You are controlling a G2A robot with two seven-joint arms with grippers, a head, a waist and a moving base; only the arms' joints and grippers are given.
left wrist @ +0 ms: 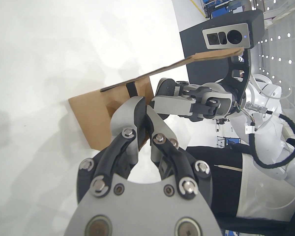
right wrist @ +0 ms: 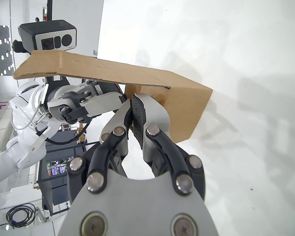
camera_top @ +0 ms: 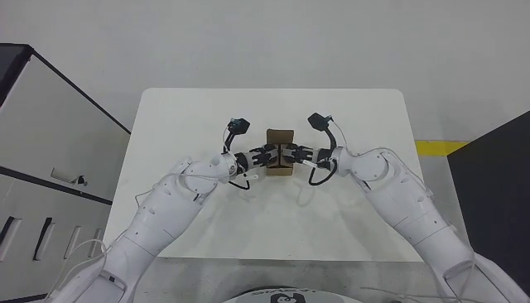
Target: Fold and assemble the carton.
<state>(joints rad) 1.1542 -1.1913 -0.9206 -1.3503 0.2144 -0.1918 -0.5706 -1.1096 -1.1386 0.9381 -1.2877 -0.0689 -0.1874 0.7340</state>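
A small brown carton (camera_top: 279, 156) stands at the middle of the white table (camera_top: 182, 121), with one flap raised at its far side. My left gripper (camera_top: 263, 158) is shut on the carton's left wall. My right gripper (camera_top: 296, 155) is shut on the opposite wall. In the left wrist view the carton (left wrist: 91, 114) rests on the table with my left gripper (left wrist: 145, 114) pinching its wall, and a long flap (left wrist: 177, 65) sticks out over it. In the right wrist view my right gripper (right wrist: 132, 114) pinches the carton (right wrist: 186, 109) under its raised flap (right wrist: 88, 67).
A grey cabinet (camera_top: 50, 129) stands left of the table and a dark panel (camera_top: 497, 179) stands to its right. Bare white tabletop surrounds the carton on all sides.
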